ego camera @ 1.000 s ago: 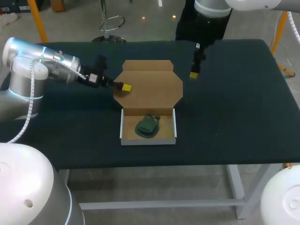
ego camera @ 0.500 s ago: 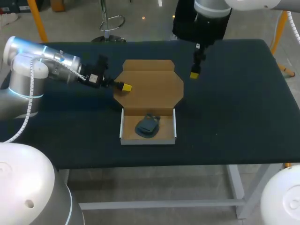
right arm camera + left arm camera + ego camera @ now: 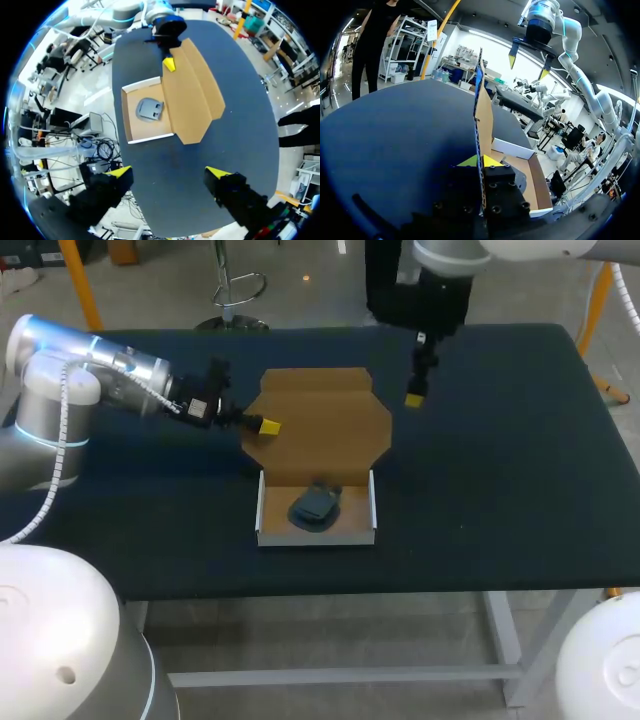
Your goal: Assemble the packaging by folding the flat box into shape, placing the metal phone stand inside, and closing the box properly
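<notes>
Metal phone stand (image 3: 316,506): lies in the white tray of the box (image 3: 316,538), same as a second ago. Lid (image 3: 320,425): open behind the tray, unchanged. Left gripper (image 3: 268,426): just clamped on the lid's left edge, no visible shift. Right gripper (image 3: 167,174): hangs above the box's far right corner, fingers apart, likewise unmoved.

Box (image 3: 316,538) sat front-middle on table (image 3: 500,460): folded tray w/ white outer walls & brown cardboard inside, not closed. Its brown lid (image 3: 320,425) was open, stretching back from tray's far wall, w/ angled side flaps. Dark grey-blue phone stand (image 3: 315,506) lay inside tray, approx. centre.
</notes>
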`<state>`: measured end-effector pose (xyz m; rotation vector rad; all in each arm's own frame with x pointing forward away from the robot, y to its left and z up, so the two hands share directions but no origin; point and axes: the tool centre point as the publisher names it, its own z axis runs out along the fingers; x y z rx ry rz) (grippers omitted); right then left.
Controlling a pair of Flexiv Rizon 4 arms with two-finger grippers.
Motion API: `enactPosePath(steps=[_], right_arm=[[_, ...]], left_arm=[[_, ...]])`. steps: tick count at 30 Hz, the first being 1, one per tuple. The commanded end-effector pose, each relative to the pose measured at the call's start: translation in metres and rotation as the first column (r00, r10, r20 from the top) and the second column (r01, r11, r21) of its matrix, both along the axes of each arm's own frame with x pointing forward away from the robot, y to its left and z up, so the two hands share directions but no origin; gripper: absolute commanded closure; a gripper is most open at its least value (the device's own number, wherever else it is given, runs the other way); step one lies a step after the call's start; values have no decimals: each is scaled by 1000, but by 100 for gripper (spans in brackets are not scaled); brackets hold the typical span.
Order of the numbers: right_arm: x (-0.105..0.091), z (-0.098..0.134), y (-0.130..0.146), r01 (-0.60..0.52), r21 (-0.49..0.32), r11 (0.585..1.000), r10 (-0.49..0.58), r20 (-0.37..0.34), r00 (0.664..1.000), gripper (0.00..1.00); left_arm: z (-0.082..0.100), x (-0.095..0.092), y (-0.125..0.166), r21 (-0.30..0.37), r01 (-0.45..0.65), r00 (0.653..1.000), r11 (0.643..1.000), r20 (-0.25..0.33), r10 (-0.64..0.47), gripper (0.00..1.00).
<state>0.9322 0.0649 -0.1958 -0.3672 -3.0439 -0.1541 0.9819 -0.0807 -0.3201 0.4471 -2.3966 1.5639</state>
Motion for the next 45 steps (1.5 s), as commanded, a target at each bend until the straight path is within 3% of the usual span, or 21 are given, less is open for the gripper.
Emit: enactPosePath(steps=[1,16,28,45], right_arm=[[0,5,1,-3,-6,1000,3,1,1000,0],[4,17,11,-11,-11,1000,12,68,998,0],[2,18,24,-59,9,998,57,113,992,0],[5,18,34,-90,16,996,88,113,990,0]], left_arm=[[-1,1,1,1,2,1000,1000,0,-2,100],[-1,1,1,1,2,1000,1000,0,-2,100],[5,-20,5,-24,22,981,999,195,-16,100],[6,-36,4,24,48,925,999,376,-54,100]])
